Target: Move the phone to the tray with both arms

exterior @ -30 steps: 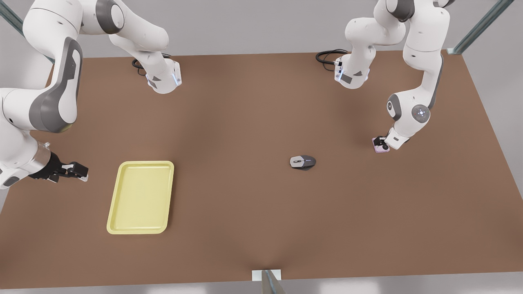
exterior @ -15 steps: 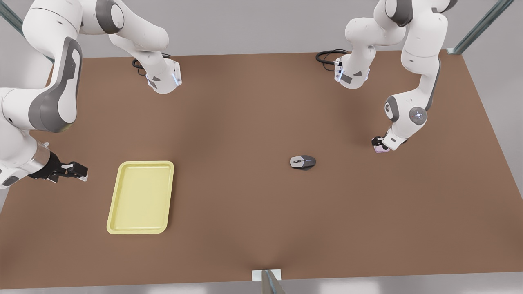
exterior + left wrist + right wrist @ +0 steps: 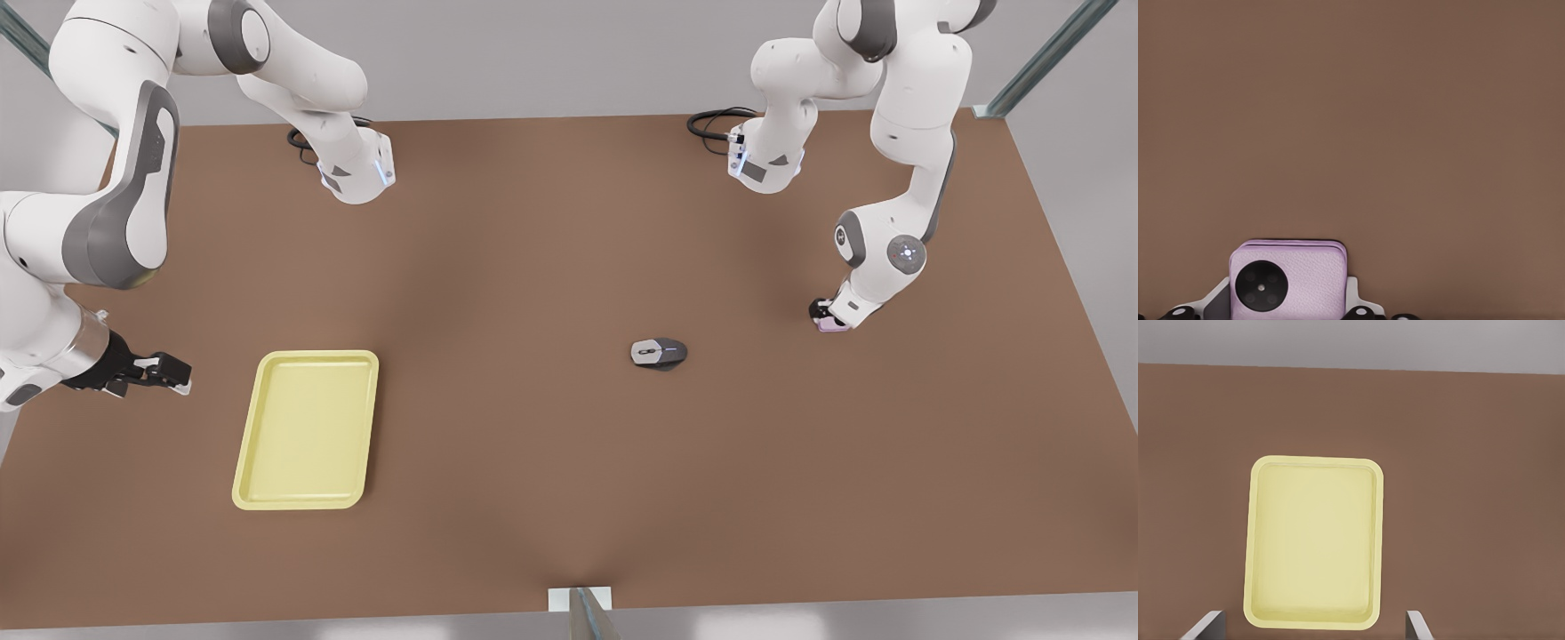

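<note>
Tray [image 3: 307,357] comes first, pale yellow and bare inside, lying flat on the brown table [image 3: 533,498] at the near left. Just left of it the right gripper [image 3: 178,375] waits high over the table, its jaws held wide apart and aimed at the tray's short side.

A little farther back, right of centre, a grey-and-black computer mouse [image 3: 659,353] sits alone. It has no part in the job, but it lies roughly on the straight line between phone and tray.

Farther right again is the phone [image 3: 833,325], a small pale pink squarish slab lying flat on the table, well apart from the tray. The left gripper [image 3: 822,313] is down over it. In the left wrist view the phone sits between the jaws with one dark round lens showing, but I cannot tell whether they are clamped on it or only straddling it.

I judge the phone to be light, rigid and thin. Its face looks lightly textured and its edges rounded, so a shallow pinch could slip upward off the curve. The best hold is probably across the two opposite side edges, low and near the middle, so it does not pivot when lifted. The lens face is best left untouched. The reach to the tray looks long, so a handover near the centre seems likely.
</note>
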Action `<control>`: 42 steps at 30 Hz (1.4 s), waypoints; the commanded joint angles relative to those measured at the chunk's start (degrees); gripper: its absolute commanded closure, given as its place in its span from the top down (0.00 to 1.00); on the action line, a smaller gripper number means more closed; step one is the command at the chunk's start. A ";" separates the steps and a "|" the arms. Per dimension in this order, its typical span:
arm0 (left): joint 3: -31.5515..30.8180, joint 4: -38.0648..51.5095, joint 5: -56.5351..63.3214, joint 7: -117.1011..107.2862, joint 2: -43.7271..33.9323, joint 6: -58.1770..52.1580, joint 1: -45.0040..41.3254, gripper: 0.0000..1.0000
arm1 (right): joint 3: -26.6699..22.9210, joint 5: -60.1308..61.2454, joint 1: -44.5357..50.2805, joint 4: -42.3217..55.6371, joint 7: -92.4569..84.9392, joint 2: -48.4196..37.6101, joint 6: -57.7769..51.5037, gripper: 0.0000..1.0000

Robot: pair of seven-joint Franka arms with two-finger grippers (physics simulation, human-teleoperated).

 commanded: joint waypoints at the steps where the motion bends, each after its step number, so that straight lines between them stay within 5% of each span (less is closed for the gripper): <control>1: -0.03 0.02 0.04 0.28 0.16 0.28 -0.01 0.84 | 0.00 0.04 0.00 0.03 -0.01 -0.07 -0.01 1.00; 14: -0.29 0.89 -0.05 -0.07 -0.28 -0.42 -0.27 0.84 | 0.00 0.04 0.00 0.03 -0.01 -0.16 -0.09 1.00; 20: -5.39 5.29 -0.49 -3.50 0.16 -2.79 -0.71 0.82 | 0.00 0.04 0.00 0.03 -0.01 -0.16 -0.09 1.00; 24: -5.47 7.66 -2.25 -7.45 0.07 -6.31 -6.95 0.82 | 0.00 0.04 0.00 0.03 -0.01 -0.07 -0.09 1.00; 28: -5.30 16.97 -2.33 -20.46 2.35 -17.55 -18.46 0.82 | 0.00 0.04 0.00 0.03 -0.01 -0.16 -0.09 1.00; 32: -4.86 37.01 -1.63 -36.63 11.23 -37.85 -31.21 0.82 | 0.00 0.04 0.00 0.03 -0.01 -0.16 -0.01 1.00; 36: -5.12 57.30 0.65 -44.36 18.79 -54.20 -34.28 0.82 | 0.00 0.04 0.09 0.12 0.07 -0.16 -0.01 1.00; 42: -7.41 76.57 -0.14 -55.88 29.60 -61.15 -39.21 0.82 | -0.35 -0.57 1.85 0.38 5.44 -2.53 -0.71 1.00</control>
